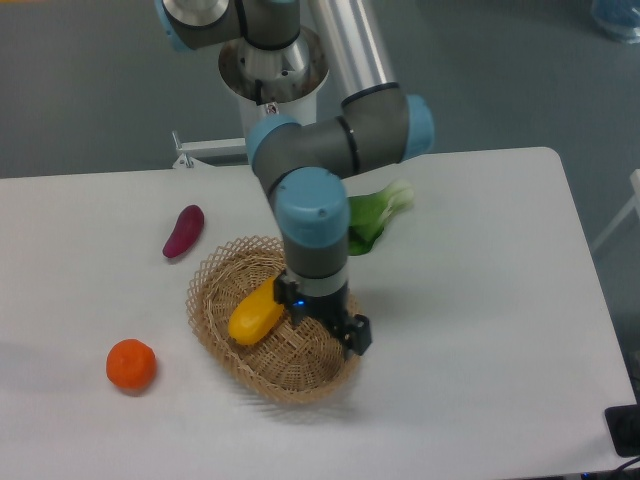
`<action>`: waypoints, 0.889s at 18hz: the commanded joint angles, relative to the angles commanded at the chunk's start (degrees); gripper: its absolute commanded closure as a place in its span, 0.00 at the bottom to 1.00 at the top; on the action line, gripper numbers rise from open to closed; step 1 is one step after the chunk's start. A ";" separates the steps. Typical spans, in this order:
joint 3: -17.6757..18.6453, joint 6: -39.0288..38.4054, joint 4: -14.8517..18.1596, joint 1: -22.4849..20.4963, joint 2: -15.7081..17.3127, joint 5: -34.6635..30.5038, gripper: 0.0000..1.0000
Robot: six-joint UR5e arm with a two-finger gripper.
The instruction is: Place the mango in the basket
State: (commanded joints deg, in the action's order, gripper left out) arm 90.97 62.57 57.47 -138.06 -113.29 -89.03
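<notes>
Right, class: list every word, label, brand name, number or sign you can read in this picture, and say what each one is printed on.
None can be read.
The robot arm carries no readable brand or number.
A small red-and-white mark near the arm's base is too small and blurred to read.
The basket, mango and table show no writing.

no readable text, no labels, no brand marks, no numbers anywhere in view
</notes>
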 joint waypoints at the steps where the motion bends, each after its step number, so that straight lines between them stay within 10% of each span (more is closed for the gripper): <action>1: -0.70 0.79 0.97 -1.41 0.00 0.00 0.00; 16: -2.91 17.75 3.88 -13.98 -0.26 0.09 0.00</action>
State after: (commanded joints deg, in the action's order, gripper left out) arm 88.07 80.32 61.35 -152.04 -113.55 -88.95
